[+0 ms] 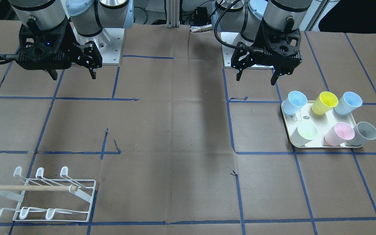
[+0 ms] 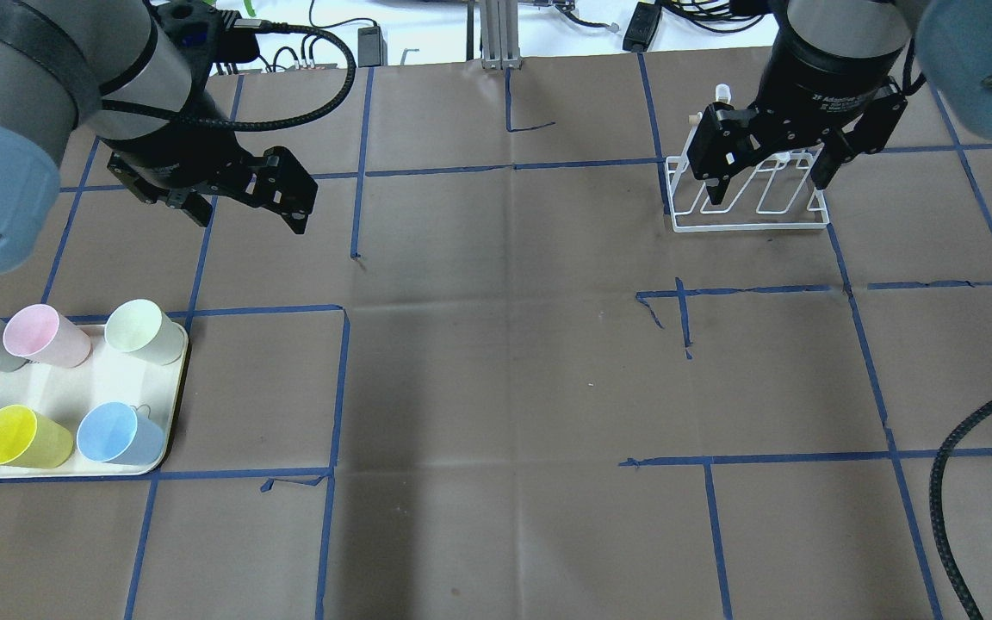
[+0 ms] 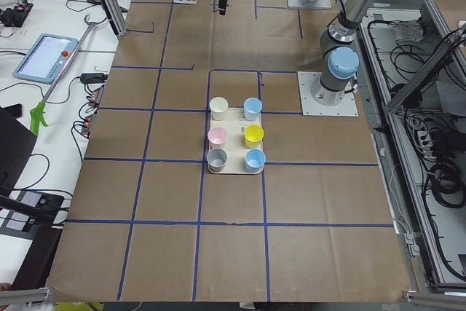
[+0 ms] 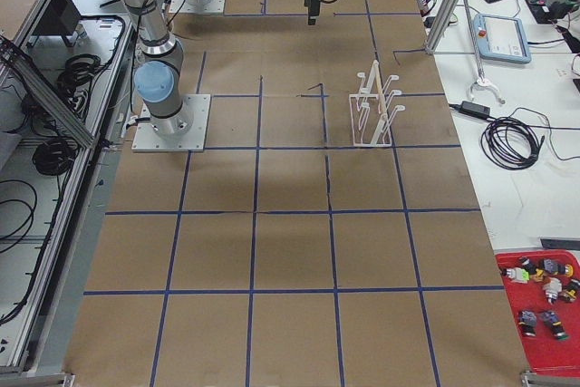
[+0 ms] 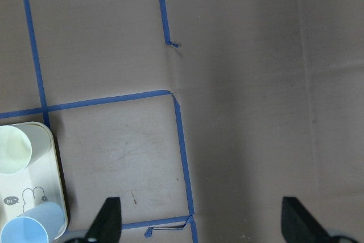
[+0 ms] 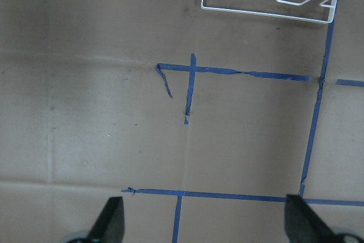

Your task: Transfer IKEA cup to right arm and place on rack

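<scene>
Six tapered plastic cups [image 1: 324, 102] (two pale blue, yellow, pale green, pink, grey) stand upright in the cream rectangular tray [image 1: 320, 121], printed "hi". The right black two-finger gripper [image 1: 73, 76], lettered "2F Adaptive", and the left gripper [image 1: 256, 80] hang with jaws wide apart, holding nothing. The white wire rack with wooden dowel handle [image 1: 44, 195] stands well apart from the tray.

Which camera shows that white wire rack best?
Front-facing view: the white wire rack with wooden handle shows whole. Overhead, the right arm's fingers partly hide it; side views show it small; right wrist, only an edge.
</scene>
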Tool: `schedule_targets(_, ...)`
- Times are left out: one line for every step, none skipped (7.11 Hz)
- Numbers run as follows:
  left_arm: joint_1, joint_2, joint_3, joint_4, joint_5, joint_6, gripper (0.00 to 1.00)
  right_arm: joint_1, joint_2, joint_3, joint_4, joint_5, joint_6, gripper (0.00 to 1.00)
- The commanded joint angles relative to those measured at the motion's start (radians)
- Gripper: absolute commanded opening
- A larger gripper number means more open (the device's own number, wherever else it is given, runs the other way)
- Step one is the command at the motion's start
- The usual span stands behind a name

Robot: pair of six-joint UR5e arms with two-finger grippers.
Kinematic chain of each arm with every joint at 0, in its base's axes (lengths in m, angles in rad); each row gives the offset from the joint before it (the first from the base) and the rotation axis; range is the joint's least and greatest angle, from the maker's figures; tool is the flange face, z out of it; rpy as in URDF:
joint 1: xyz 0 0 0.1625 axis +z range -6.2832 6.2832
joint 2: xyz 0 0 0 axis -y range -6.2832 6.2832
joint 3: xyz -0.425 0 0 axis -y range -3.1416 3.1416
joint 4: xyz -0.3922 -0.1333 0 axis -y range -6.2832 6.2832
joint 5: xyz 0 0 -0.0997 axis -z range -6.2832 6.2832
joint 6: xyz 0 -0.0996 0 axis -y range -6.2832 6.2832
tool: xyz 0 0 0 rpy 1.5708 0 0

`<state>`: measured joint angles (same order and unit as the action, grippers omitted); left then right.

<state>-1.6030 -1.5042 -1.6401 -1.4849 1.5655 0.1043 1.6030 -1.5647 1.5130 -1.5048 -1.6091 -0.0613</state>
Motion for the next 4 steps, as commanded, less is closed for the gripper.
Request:
schedule_targets(0.000, 0.008, -0.012, 0.000, -0.001, 0.000, 1.00, 0.000, 0.000, 0.001, 0.000, 0.000, 0.000, 1.00)
schedule_targets(0.000, 0.007, -0.012, 0.000, -0.001, 0.000, 1.00, 0.000, 0.000, 0.001, 0.000, 0.000, 0.000, 1.00)
schedule_targets(0.000, 0.002, -0.003, 0.000, -0.002, 0.000, 1.00, 0.000, 0.000, 0.003, 0.000, 0.000, 0.000, 1.00)
schedule_targets(0.000, 0.004, -0.009, 0.000, -0.001, 0.000, 1.00, 0.000, 0.000, 0.003, 0.000, 0.000, 0.000, 1.00)
